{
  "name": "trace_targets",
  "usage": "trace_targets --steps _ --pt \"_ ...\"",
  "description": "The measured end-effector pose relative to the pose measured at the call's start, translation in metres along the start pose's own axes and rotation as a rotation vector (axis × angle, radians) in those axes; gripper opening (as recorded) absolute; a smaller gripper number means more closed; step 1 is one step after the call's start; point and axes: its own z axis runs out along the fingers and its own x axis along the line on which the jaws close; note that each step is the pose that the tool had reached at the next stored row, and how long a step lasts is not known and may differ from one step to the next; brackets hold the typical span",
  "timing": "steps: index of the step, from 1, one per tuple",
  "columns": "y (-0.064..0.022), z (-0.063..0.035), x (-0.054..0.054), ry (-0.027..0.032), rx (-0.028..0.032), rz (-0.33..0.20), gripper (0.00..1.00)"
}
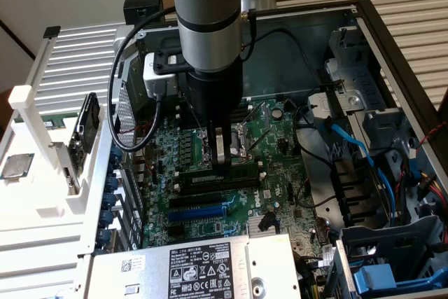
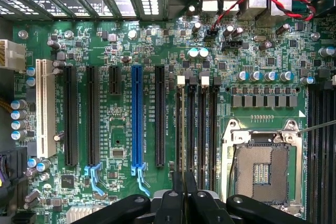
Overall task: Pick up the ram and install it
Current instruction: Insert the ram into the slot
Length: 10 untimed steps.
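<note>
The open computer case (image 1: pixel 392 40) lies on its side, and my arm (image 1: pixel 206 12) reaches down into it over the green motherboard (image 1: pixel 273 138). In the exterior view the ram (image 1: pixel 241 179) stands on edge along a memory slot, between the CPU socket (image 1: pixel 246 138) and the blue slot (image 1: pixel 203 210), long side showing. My end effector (image 1: pixel 222 162) is drawn narrow, pinching its top edge. The wrist view adds the socket's bare contact field and the slots' white end clips (image 2: pixel 181 81).
</note>
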Motion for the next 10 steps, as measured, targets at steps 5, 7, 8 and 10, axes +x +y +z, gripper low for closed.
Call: trace_targets --steps 5,7,8,10 --pt "0.0 0.0 0.0 0.0 0.0 0.0 0.14" --pt "0.0 0.0 0.0 0.0 0.0 0.0 0.2" --pt "0.0 0.0 0.0 0.0 0.0 0.0 0.2" --pt "0.0 0.0 0.0 0.0 0.0 0.0 0.2"
